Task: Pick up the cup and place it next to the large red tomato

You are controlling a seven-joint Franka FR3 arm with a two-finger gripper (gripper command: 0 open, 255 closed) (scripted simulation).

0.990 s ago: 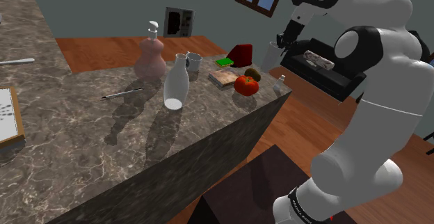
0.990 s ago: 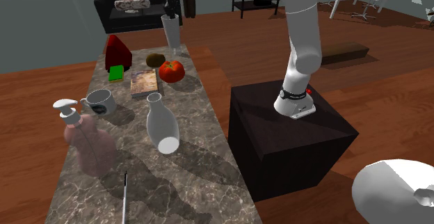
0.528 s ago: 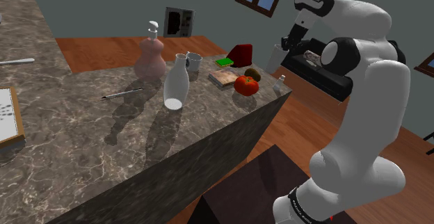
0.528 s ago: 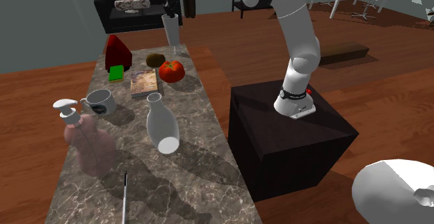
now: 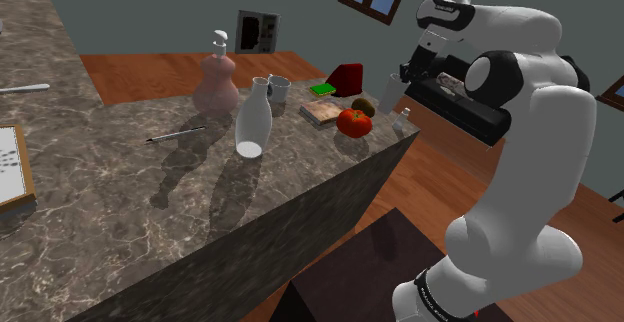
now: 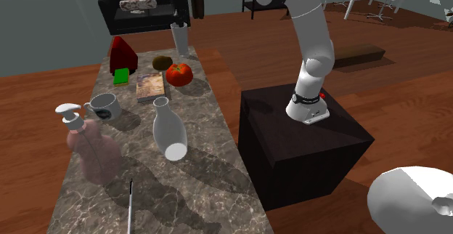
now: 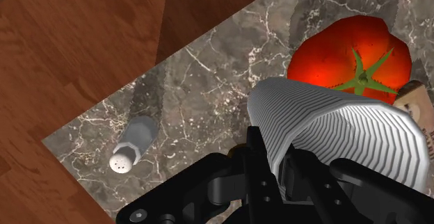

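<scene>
the tool (image 7: 300,168) is clamped on the ribbed grey cup (image 7: 334,129), held in the air over the worktop (image 7: 209,76) corner, above the red tomato (image 7: 348,52). this looks like the carrying step, near its end. next move: lower the cup upright beside the tomato, clear of the salt shaker (image 7: 132,145), then let go.

Ribbed grey cup (image 7: 334,132) hangs raised, near the round red tomato (image 7: 334,49).

The cup (image 7: 334,129) is ribbed grey, the tomato (image 7: 348,49) red, the counter (image 7: 209,69) white-veined brown, the shaker (image 7: 132,146) seemingly grey.
</scene>
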